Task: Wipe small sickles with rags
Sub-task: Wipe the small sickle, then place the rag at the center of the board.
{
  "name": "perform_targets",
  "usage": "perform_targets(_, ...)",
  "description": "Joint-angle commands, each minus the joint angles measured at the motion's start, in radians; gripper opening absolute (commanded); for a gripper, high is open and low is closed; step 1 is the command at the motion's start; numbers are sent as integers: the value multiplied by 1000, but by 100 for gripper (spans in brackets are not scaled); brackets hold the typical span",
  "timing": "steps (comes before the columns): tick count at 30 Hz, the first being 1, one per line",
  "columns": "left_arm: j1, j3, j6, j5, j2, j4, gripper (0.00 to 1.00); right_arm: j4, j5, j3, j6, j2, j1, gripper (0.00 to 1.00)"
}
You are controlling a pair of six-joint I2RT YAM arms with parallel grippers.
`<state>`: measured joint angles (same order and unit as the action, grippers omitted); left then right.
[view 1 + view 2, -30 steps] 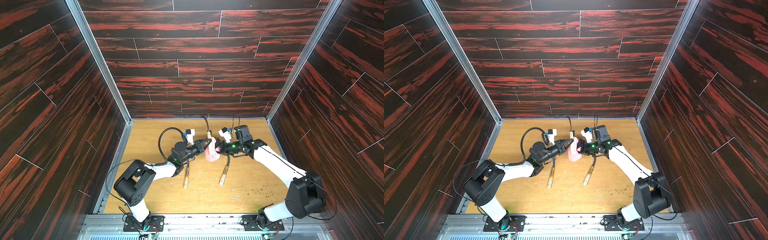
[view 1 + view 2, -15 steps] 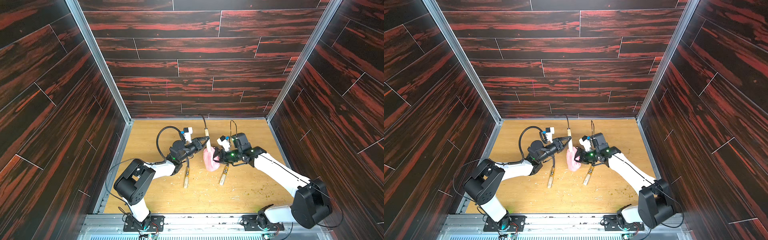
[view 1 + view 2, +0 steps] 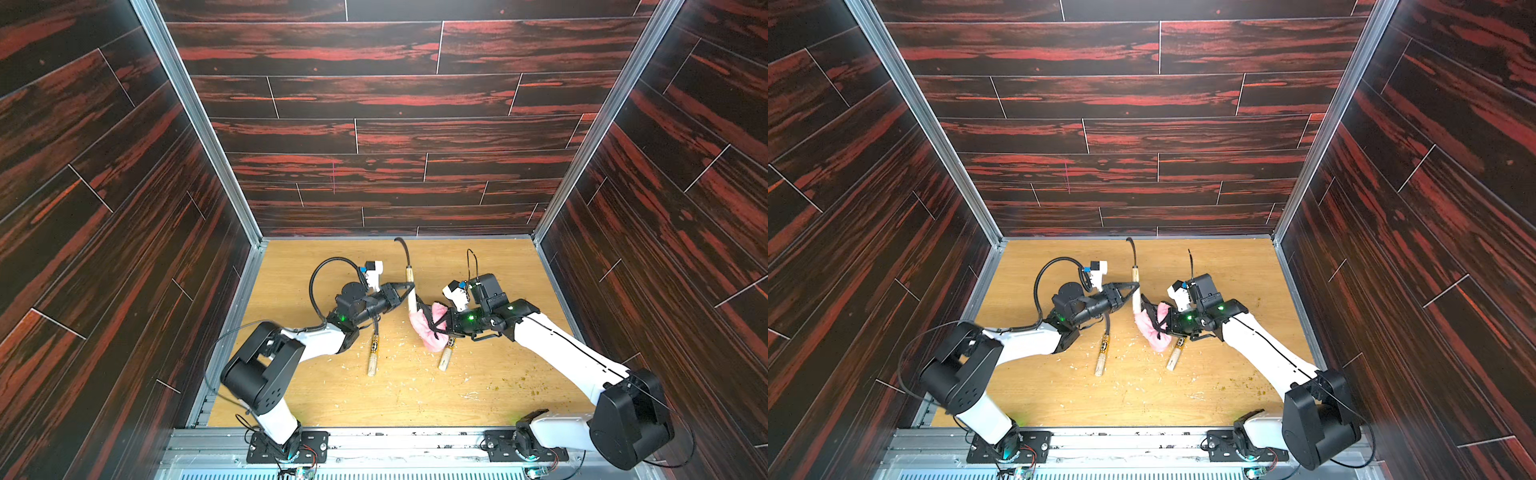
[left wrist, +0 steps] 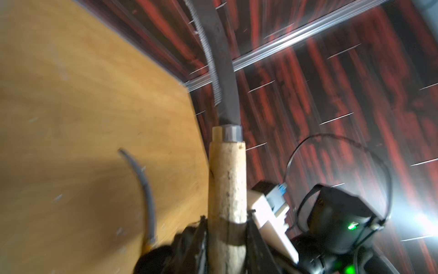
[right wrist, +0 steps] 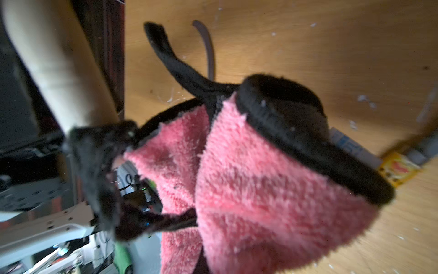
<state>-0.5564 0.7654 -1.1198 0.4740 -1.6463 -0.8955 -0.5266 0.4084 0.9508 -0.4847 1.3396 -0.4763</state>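
Note:
My left gripper (image 3: 409, 287) is shut on the pale wooden handle of a small sickle (image 3: 409, 277), held off the table with its dark curved blade (image 4: 222, 71) pointing toward the back wall. The left wrist view shows both fingers pressed against that handle (image 4: 227, 185). My right gripper (image 3: 444, 325) is shut on the pink fluffy rag (image 3: 430, 332), which hangs bunched beside the handle's lower end. In the right wrist view the rag (image 5: 260, 178) hides the jaws. Two more sickles (image 3: 372, 356) (image 3: 444, 358) lie on the table, their blades partly under my arms.
The wooden table (image 3: 415, 395) is strewn with pale shavings and small crumbs. Dark red panel walls close in the left, right and back sides. A metal rail (image 3: 374, 436) with both arm bases runs along the front edge.
My right gripper has drawn the rag down and toward the front, from up against the held sickle to near the handle's lower end. The left gripper keeps its hold on the sickle and has shifted slightly.

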Motion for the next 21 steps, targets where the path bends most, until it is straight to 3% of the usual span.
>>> perform_targets(1, 1, 7, 174, -2, 120, 332, 0, -66, -79, 36, 41, 0, 2, 0)
perform_targets(3, 1, 7, 248, -37, 175, 487, 0, -77, -117, 39, 46, 0, 3, 0)
perform_targets(8, 1, -24, 309, -82, 281, 615, 0, -122, -207, 89, 77, 44, 4, 0)
perform_targets(21, 1, -66, 285, -98, 309, 571, 0, -121, -258, 155, 120, 263, -34, 2)
